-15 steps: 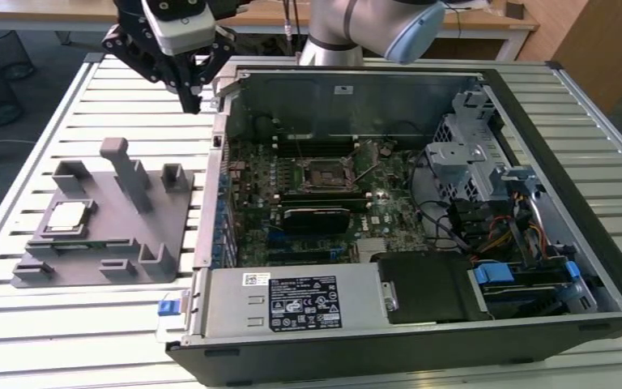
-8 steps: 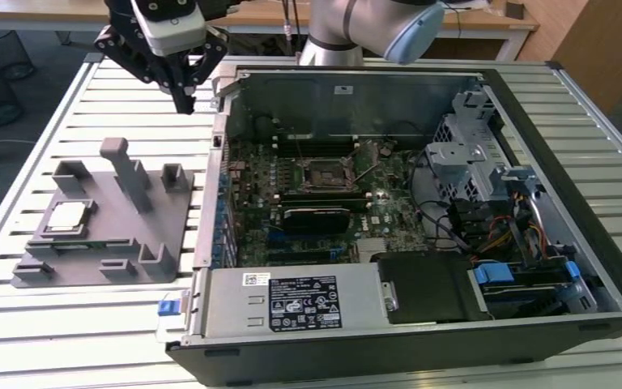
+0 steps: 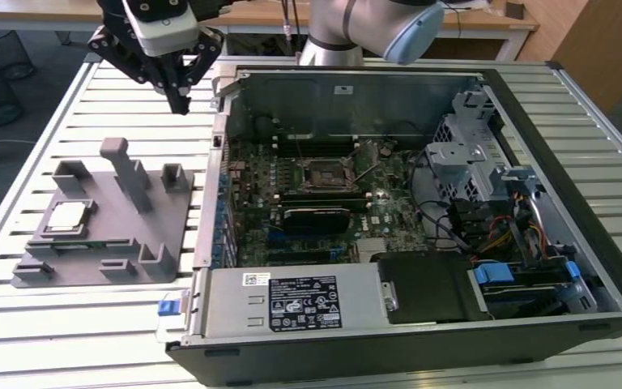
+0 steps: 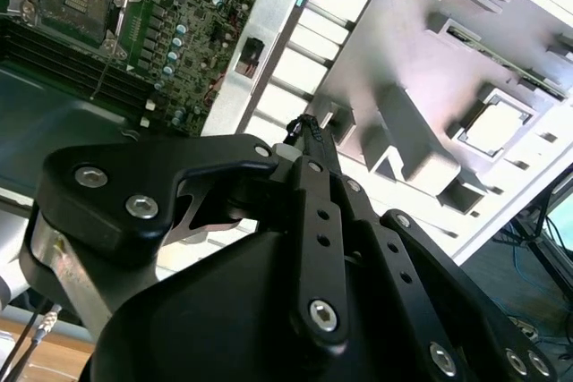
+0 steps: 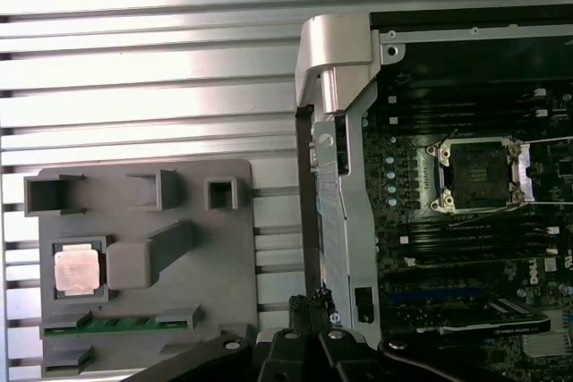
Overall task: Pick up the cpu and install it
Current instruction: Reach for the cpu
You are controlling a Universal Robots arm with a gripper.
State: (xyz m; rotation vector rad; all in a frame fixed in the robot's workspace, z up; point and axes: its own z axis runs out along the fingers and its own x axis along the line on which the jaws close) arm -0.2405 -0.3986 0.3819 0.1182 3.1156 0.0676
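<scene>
I see the small silvery square cpu [image 3: 68,217] seated in a recess of the grey plastic holder block [image 3: 111,243]; jaws closed, empty.

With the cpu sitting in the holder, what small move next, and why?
Probably carry the gripper across toward the cpu: it lies untouched in the grey holder, while the gripper hangs shut and empty above the table beside the computer case.
</scene>
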